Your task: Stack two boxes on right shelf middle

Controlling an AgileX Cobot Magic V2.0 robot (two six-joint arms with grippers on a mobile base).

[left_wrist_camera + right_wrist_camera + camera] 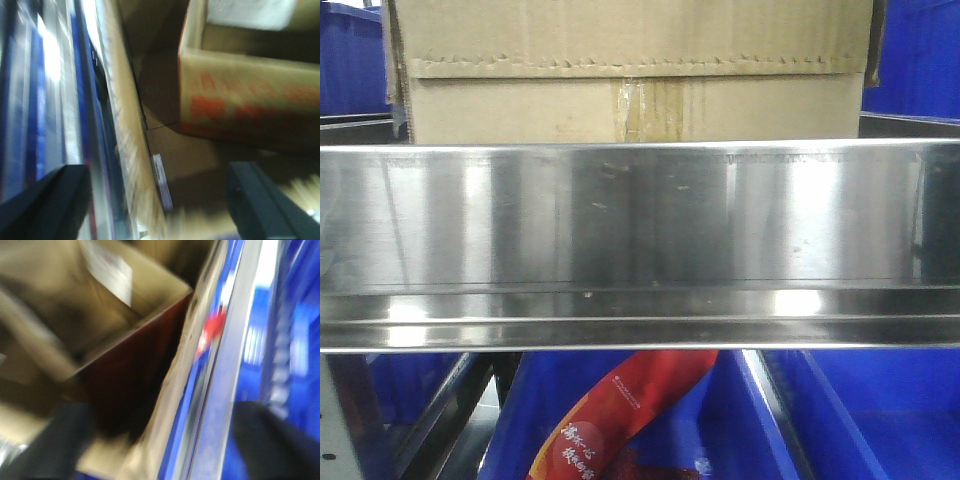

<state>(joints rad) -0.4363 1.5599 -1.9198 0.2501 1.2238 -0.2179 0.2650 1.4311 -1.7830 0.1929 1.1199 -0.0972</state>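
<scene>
box (630, 70) sits behind the shelf (640, 230) front rail | your left fingers (45, 200) apart, straddling a carton wall | right fingers (60, 440) apart likewise, blurred

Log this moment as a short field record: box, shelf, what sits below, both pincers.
box: brown carton on the shelf tier, taped seam facing front
shelf: steel front rail below the carton
below: blue bins, red printed bag
left pincer: jaws apart, straddling a carton wall, blurred
right pincer: jaws apart astride a carton edge, blurred
</scene>
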